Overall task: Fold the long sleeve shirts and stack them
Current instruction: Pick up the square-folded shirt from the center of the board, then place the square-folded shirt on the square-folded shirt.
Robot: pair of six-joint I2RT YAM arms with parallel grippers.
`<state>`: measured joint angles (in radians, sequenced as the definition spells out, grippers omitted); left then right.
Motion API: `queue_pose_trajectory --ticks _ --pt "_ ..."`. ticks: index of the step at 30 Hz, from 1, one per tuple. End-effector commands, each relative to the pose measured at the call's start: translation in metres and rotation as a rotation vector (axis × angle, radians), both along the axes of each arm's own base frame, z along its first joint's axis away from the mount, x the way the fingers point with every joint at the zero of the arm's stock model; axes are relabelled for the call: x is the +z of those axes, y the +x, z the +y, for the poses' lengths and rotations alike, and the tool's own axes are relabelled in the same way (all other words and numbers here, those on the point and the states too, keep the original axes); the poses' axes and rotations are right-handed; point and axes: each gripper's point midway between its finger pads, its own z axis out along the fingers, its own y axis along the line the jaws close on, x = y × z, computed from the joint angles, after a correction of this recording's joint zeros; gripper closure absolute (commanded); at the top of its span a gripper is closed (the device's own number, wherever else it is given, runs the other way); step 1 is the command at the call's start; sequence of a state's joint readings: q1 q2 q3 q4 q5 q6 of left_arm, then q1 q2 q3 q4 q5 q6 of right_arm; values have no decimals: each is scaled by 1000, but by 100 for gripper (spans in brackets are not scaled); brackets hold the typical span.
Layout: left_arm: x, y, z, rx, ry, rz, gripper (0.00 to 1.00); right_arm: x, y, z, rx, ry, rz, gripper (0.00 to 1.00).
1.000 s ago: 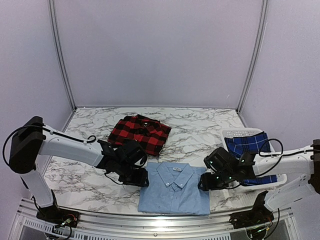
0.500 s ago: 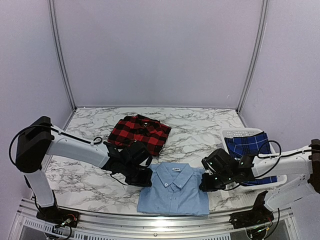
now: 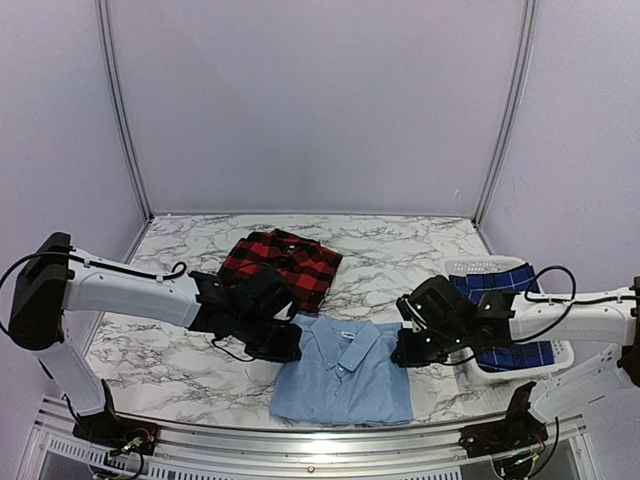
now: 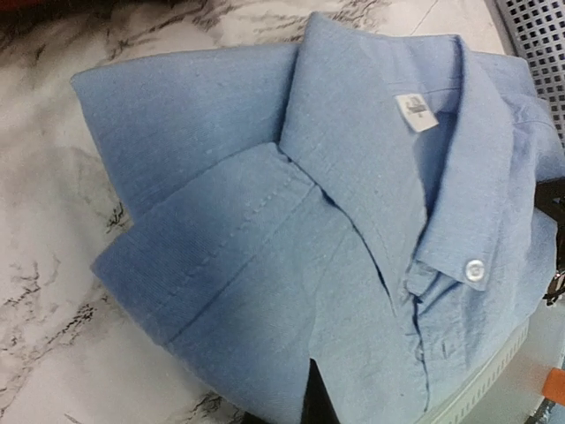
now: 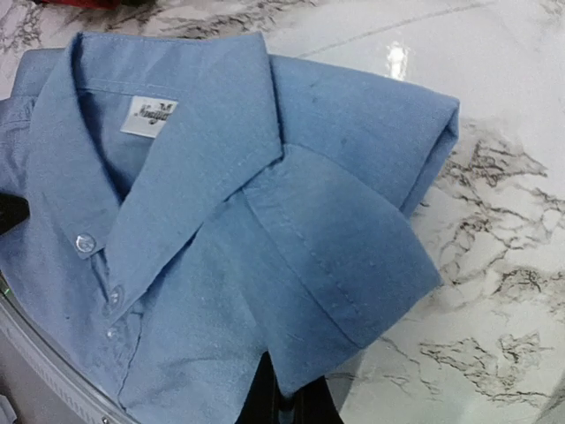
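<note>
The folded light blue shirt [image 3: 345,375] lies near the front of the marble table, collar end raised. My left gripper [image 3: 288,345] is shut on its left edge, cloth [image 4: 291,265] bunched over the fingers. My right gripper [image 3: 402,352] is shut on the right edge of the light blue shirt [image 5: 221,247], with fabric pinched between the fingers. The red-and-black check shirt [image 3: 278,265] lies folded behind the left gripper. The dark blue plaid shirt [image 3: 505,300] sits in a white basket [image 3: 480,266] on the right.
A metal rail [image 3: 300,440] runs along the table's near edge, close under the blue shirt. The white basket stands partly under the right arm. Bare marble [image 3: 400,250] lies between the check shirt and the basket.
Both grippers have shut on the light blue shirt's side edges and drawn slightly back and up. The shirt's collar end has lifted and shifted a little.
</note>
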<state>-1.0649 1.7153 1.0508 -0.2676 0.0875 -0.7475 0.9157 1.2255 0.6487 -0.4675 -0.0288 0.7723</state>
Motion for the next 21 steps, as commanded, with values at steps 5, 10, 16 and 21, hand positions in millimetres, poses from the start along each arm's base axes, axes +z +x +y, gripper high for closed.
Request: queue_pose_trajectory --ticks 5,10,16,21 --pt "80 43 19 11 -29 -161 100 86 40 45 17 139 -193 100" --pt "106 78 42 43 -30 -207 100 118 66 72 23 183 -278 100" --pt "130 131 68 60 -16 -268 100 170 117 116 24 268 -416 100" --pt "140 187 85 96 -32 -281 100 188 162 143 16 296 -483 100"
